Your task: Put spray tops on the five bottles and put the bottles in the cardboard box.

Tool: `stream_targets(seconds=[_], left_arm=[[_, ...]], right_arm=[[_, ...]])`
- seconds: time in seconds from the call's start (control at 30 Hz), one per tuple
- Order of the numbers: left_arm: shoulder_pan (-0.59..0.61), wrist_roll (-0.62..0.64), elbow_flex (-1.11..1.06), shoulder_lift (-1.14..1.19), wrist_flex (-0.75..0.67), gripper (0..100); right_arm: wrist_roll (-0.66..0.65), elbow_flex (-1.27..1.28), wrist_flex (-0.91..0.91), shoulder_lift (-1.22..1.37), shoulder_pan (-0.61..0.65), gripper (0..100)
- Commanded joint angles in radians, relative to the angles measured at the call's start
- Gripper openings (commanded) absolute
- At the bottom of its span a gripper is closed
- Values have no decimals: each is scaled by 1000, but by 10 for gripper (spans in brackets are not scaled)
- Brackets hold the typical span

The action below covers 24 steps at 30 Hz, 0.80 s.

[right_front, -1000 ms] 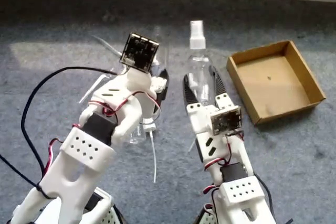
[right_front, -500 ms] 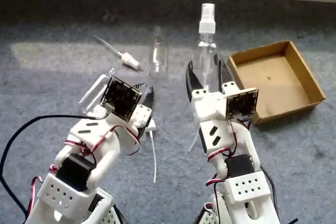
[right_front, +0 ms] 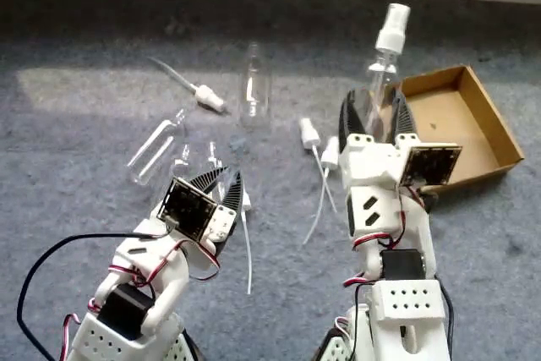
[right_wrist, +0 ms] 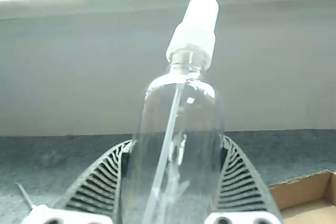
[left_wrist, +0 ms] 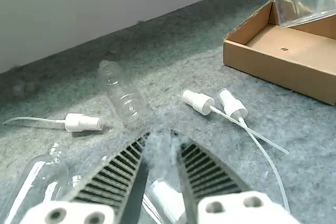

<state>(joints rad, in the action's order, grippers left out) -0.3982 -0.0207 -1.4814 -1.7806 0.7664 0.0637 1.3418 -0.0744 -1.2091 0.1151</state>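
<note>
While right hand [right_front: 374, 112] grips bottle [right_front: 385, 69], loose spray tops [right_front: 310, 134] near box [right_front: 456, 124]

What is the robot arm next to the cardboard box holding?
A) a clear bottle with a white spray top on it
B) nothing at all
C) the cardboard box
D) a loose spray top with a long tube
A: the right end effector is shut around a clear bottle with a white spray top on its neck, held upright beside the cardboard box.
</note>
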Motion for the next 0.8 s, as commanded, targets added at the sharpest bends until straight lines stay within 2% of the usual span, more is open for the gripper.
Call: stream_targets(seconds=[0.0,0.13,0.27,0.47,0.7,0.77], left_arm=[[7,-8,-13,-51,6,5],[79,-8,-10,-35,69,5],[217,-8,-19,-35,69,5],[392,-8,-19,-35,69,5],[415,-8,-59,-35,68,5],[415,-8,-81,-35,48,5]], right_arm=[[0,-71,-5,-31,-25,63],[-112,-12,2,-31,35,63],[-213,64,2,-31,134,63],[-288,191,2,-31,237,63],[-315,312,15,-31,305,63],[-336,325,91,-31,337,63]])
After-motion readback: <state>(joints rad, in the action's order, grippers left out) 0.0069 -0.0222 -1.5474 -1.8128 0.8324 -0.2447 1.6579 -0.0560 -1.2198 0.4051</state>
